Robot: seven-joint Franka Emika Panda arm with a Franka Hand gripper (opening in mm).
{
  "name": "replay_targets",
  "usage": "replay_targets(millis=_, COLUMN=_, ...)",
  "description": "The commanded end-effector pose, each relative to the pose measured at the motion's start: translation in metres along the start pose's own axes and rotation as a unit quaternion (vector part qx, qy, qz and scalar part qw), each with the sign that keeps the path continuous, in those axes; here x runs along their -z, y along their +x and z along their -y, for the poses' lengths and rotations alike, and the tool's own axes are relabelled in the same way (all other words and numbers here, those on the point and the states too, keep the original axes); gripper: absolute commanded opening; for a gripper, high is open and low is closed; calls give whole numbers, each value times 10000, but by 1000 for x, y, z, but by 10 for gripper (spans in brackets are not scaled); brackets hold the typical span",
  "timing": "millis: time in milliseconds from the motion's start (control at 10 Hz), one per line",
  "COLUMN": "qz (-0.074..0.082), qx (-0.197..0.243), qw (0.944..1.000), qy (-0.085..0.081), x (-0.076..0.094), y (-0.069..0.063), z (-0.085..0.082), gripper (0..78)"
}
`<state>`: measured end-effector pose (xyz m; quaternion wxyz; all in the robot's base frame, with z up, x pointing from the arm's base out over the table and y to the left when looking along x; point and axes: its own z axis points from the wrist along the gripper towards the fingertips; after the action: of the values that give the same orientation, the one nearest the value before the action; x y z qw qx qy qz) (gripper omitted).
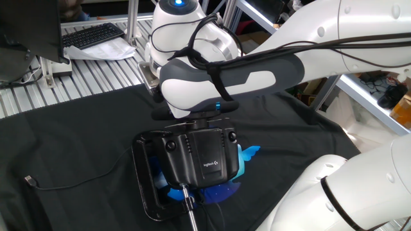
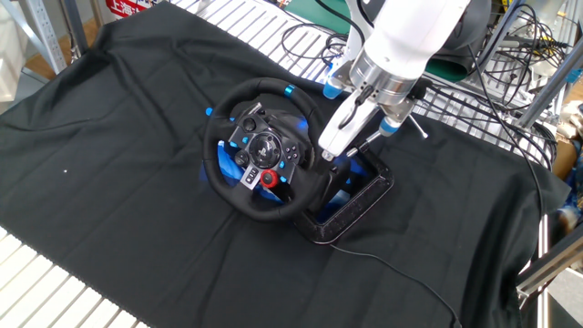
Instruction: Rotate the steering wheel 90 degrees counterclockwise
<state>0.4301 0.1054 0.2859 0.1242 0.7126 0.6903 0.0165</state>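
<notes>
In the other fixed view the steering wheel [image 2: 221, 129] faces up and left, a black rim around a hub of blue-lit buttons and one red knob. Its small bright-blue band [image 2: 290, 90] sits at the top of the rim. My gripper [image 2: 333, 148] hangs at the wheel's right rim. One long white finger [image 2: 343, 133] lies against the rim's outer edge; the other finger is hidden behind it. In one fixed view the wheel is a thin dark bar [image 1: 192, 113] with the blue band [image 1: 218, 106], and my arm hides the gripper.
The boxy black housing [image 1: 204, 159] with its white logo sits behind the wheel, inside a flat black rectangular frame [image 1: 142, 186] [image 2: 357, 202]. A thin cable [image 1: 70, 183] runs over the black cloth. Cables and metal racks lie at the table's far edge [image 2: 310, 32].
</notes>
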Motion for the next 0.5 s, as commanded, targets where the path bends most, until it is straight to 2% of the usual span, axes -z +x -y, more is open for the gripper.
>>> replay_targets(millis=100, qz=-305, qx=-1322, qw=9895, qy=-493, x=-10, y=2, z=-5, gripper=775)
replay_targets(millis=500, qz=-323, qx=-1280, qw=9901, qy=-481, x=-11, y=2, z=-4, gripper=775)
